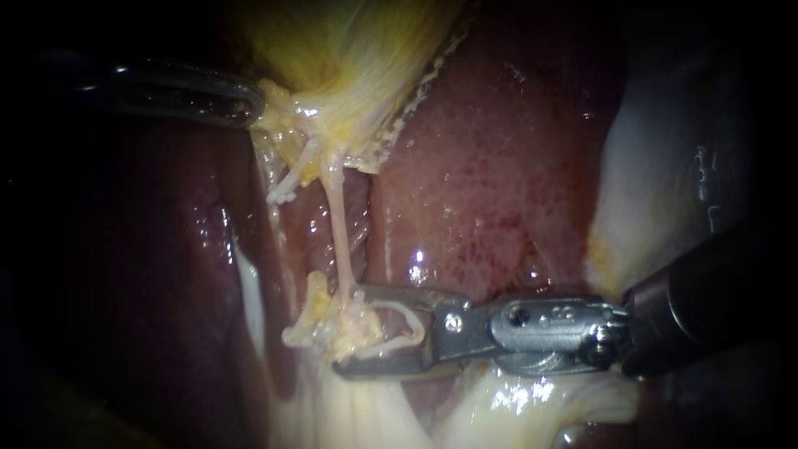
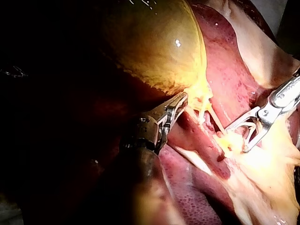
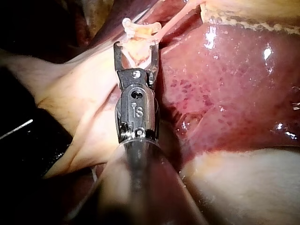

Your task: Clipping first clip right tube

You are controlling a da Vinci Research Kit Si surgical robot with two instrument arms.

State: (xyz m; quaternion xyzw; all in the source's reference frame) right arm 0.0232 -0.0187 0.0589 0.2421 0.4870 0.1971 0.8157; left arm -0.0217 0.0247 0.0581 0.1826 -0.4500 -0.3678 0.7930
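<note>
Right tube (image 1: 339,237) between right tool's (image 1: 347,330) jaws

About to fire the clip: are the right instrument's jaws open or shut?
Open: right instrument shows a clear gap between its jaws, with the tube entering between them.

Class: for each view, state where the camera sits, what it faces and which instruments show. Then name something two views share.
Endoscope: close to the tissue, facing liver and tube; left instrument and right instrument both show.
Left wrist: on the left arm, looking along its shaft toward the gallbladder; both instruments show.
Right wrist: on the right arm, looking along its shaft to the tube; only it shows.
Shared: all show the right instrument's open jaws.
</note>
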